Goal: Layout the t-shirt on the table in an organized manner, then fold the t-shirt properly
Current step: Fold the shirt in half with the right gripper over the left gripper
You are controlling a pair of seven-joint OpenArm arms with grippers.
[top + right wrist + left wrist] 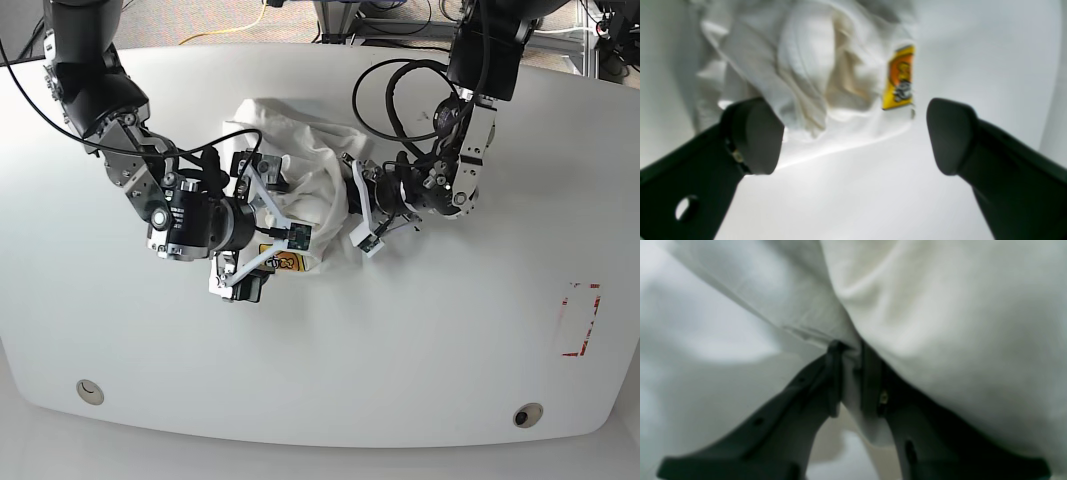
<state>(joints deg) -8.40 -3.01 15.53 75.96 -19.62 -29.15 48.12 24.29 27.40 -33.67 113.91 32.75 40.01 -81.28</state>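
The white t-shirt (300, 185) lies crumpled in a heap on the white table (450, 340), near the middle back. My left gripper (848, 351) is shut on a fold of the t-shirt (940, 306), with cloth pinched between its dark fingers; in the base view this left gripper (353, 205) sits at the heap's right edge. My right gripper (851, 133) is open, and the shirt (806, 66) and its yellow-orange logo patch (900, 78) lie just beyond its fingertips. In the base view the right gripper (268, 228) straddles the heap's left front, near the logo patch (285, 263).
A red-outlined rectangle mark (580, 320) is at the table's right. Two small round holes (90, 390) (527, 413) sit near the front edge. Black cables (400, 100) loop behind the left arm. Both arms crowd the heap from either side.
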